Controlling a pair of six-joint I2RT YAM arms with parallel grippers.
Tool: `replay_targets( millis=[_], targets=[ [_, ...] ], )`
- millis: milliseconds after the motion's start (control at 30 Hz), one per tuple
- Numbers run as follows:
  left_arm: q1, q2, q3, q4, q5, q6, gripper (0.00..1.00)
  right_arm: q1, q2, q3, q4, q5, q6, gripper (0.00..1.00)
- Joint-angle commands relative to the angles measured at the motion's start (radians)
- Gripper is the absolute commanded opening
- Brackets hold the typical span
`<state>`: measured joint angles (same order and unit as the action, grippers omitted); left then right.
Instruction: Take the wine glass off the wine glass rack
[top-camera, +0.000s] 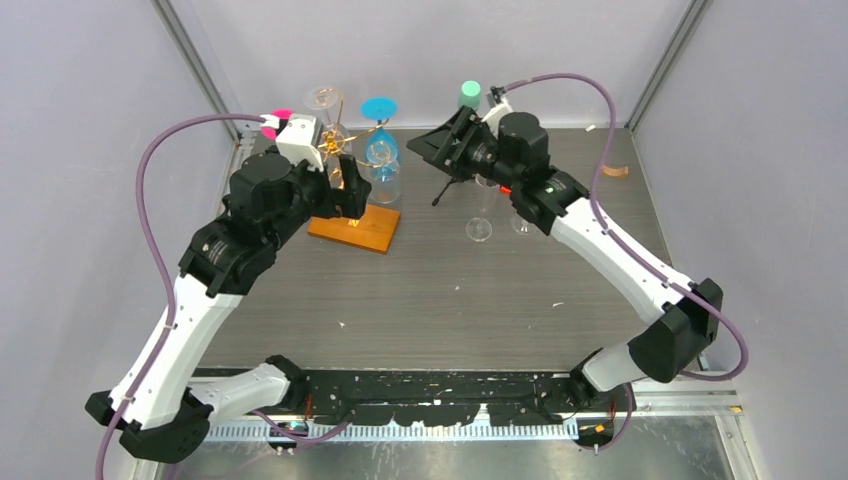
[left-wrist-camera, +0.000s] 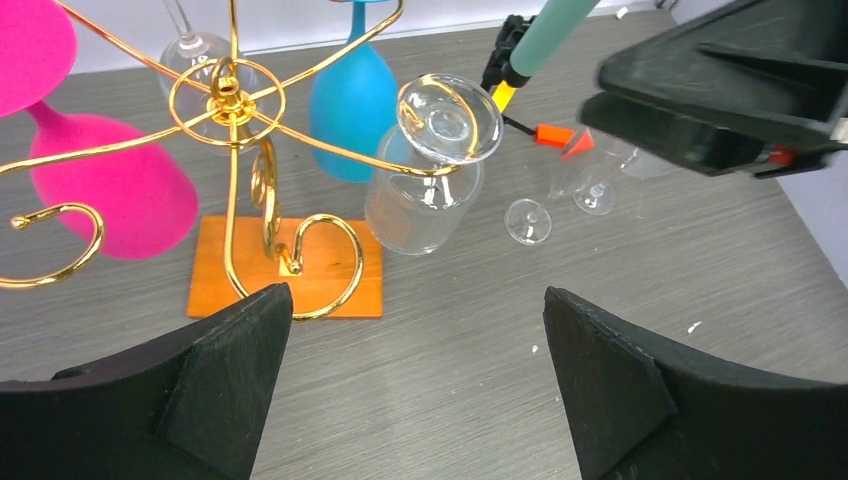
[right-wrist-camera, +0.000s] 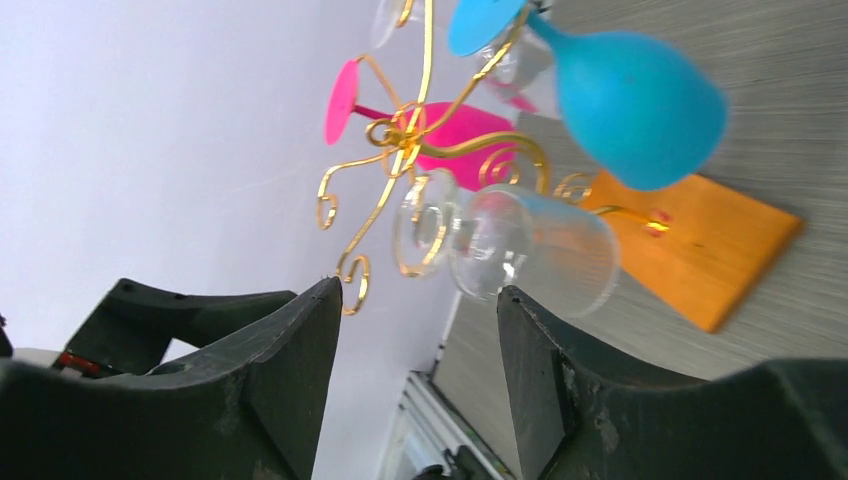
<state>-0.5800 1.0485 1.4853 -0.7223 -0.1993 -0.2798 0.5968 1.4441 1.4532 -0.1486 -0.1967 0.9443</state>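
Wine glass (left-wrist-camera: 425, 195) hangs bowl-down, its foot hooked in a scroll of the wine glass rack (left-wrist-camera: 225, 95).
My left pincer (left-wrist-camera: 415, 300) and right pincer (right-wrist-camera: 418, 300) both gape empty, facing it.

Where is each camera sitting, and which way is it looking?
Top view: above and behind the arms, looking down at the table and the wine glass rack; both arms show.
Left wrist: on the left arm, looking across the table at the rack; the left hand frames the bottom.
Right wrist: on the right arm, tipped sideways, facing the rack; the right hand shows at the bottom.
Shared: both wrist views see the clear wine glass hanging on the rack.
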Motion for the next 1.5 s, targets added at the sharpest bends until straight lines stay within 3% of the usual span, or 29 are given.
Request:
replay_targets(
  millis=[0, 133, 433, 767, 1000, 1267, 1467],
  targets=[
    [0.005, -0.051, -0.018, 0.076, 0.04, 0.014, 1.0, 0.05, 0.044, -0.001, 0.255, 0.004, 0.141, 0.64],
    [0.005, -0.069, -0.032, 0.073, 0.041, 0.015, 1.0, 0.066, 0.093, 0.007, 0.307, 0.026, 0.205, 0.63],
    [0.005, -0.085, -0.05, 0.089, 0.059, 0.01, 1.0, 0.074, 0.151, 0.022, 0.258, 0.05, 0.259, 0.51],
    [0.005, -0.09, -0.058, 0.09, 0.055, 0.01, 1.0, 0.073, 0.18, 0.034, 0.278, 0.034, 0.299, 0.32],
    [0.005, -0.1, -0.061, 0.086, 0.055, 0.01, 1.0, 0.074, 0.191, 0.032, 0.303, 0.006, 0.34, 0.24],
    [0.005, -0.109, -0.066, 0.078, 0.048, 0.015, 1.0, 0.076, 0.171, 0.044, 0.259, 0.035, 0.306, 0.01],
    [0.005, -0.12, -0.072, 0.083, 0.03, 0.021, 1.0, 0.088, 0.161, 0.09, 0.201, 0.066, 0.254, 0.0]
  ],
)
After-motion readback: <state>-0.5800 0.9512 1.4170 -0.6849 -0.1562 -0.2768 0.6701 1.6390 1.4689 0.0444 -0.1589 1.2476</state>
